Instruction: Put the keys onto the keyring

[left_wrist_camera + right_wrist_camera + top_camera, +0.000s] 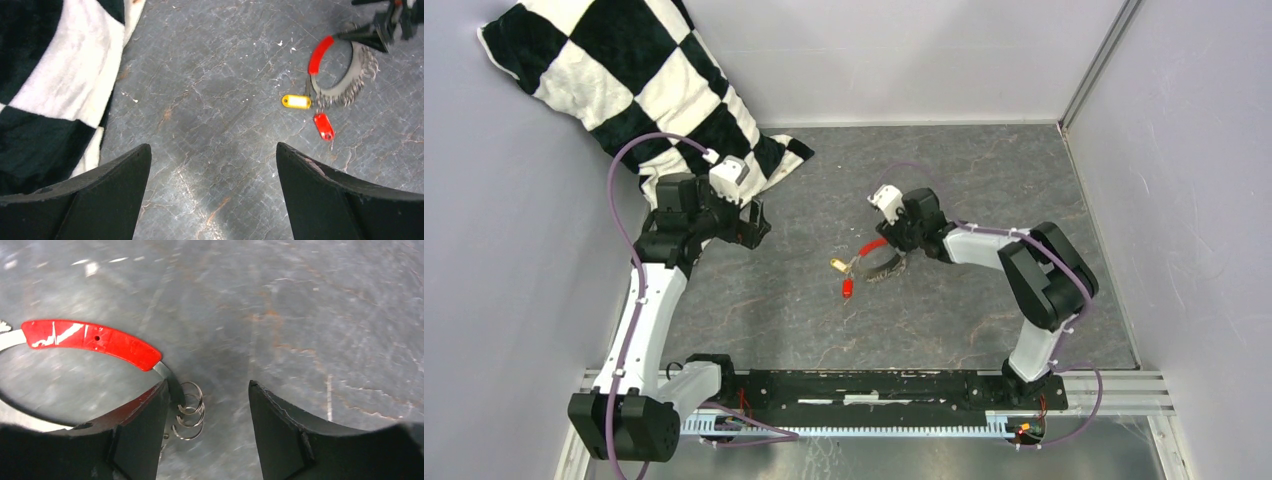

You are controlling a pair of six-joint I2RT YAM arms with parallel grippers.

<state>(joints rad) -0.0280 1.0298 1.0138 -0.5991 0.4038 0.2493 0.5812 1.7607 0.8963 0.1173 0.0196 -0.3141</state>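
The keyring (876,262) lies mid-table, a grey band with a red arc (873,246) and several small split rings. It also shows in the left wrist view (345,87) and the right wrist view (167,374). The yellow key (836,264) (296,101) and the red key (847,289) (324,126) lie at its near-left edge; I cannot tell whether they are linked to it. My right gripper (894,252) (207,386) is open, low over the ring, with its left finger on the band and the split rings (189,410) between the fingers. My left gripper (762,224) (212,147) is open and empty, left of the keys.
A black-and-white checkered blanket (624,80) (50,75) lies at the back left, just behind my left gripper. Grey walls close the back and both sides of the marbled tabletop (984,180). A metal rail (884,400) runs along the near edge.
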